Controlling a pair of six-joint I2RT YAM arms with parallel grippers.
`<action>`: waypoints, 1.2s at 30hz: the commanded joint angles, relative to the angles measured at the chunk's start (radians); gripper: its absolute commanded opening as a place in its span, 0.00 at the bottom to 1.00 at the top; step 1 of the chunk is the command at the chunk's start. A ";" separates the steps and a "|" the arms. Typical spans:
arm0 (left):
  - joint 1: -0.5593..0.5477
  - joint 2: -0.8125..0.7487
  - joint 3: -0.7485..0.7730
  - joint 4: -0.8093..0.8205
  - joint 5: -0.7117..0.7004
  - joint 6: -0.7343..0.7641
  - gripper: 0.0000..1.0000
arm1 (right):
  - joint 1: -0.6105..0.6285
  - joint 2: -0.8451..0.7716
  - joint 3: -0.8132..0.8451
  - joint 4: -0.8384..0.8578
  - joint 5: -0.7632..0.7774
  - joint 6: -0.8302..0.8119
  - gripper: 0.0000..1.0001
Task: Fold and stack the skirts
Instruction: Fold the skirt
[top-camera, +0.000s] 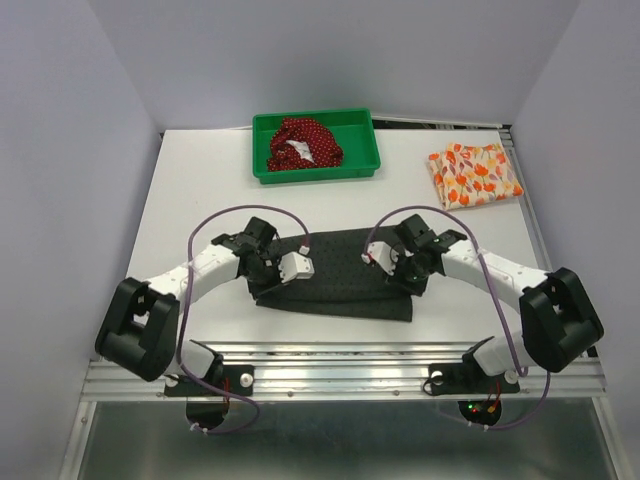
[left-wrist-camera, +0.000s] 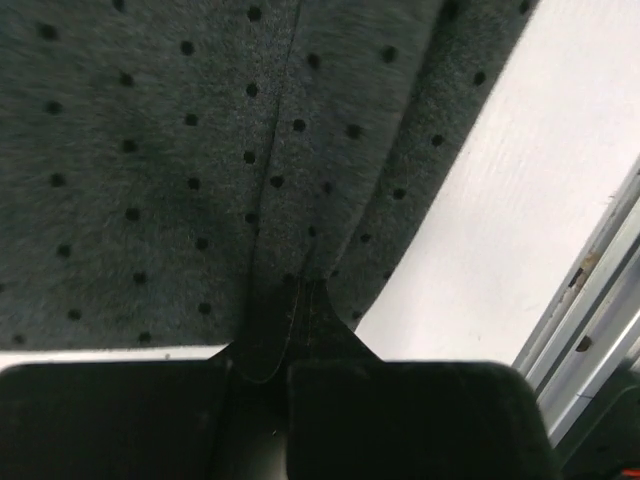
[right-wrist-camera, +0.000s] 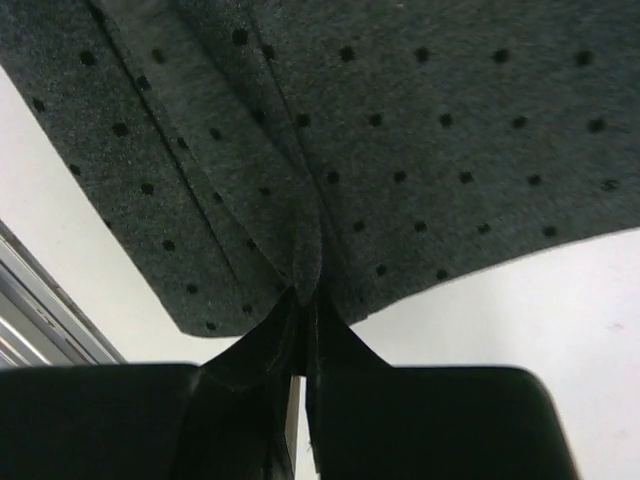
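The white table (top-camera: 200, 180) carries a charcoal-grey skirt (top-camera: 335, 272), a green tray (top-camera: 357, 146) and a folded orange-and-white skirt (top-camera: 474, 174).

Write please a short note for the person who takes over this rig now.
Left gripper: shut, pinching the grey skirt.
Right gripper: shut on the same skirt.
The grey skirt is being folded over on the table in front of the arms. The red dotted skirt is crumpled in the green tray. The orange-and-white skirt lies far right.
Done: the orange-and-white one looks folded.
Left: fold grey and red, stack all three.
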 joint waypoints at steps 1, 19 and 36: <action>0.000 0.052 -0.021 0.065 -0.061 -0.020 0.00 | 0.036 0.006 -0.045 0.094 -0.008 0.039 0.07; 0.000 -0.153 0.205 -0.075 0.062 -0.096 0.54 | 0.006 -0.083 0.166 -0.077 -0.104 0.201 0.63; 0.033 0.270 0.226 0.093 -0.007 -0.295 0.35 | -0.003 0.263 0.126 0.018 -0.173 0.380 0.40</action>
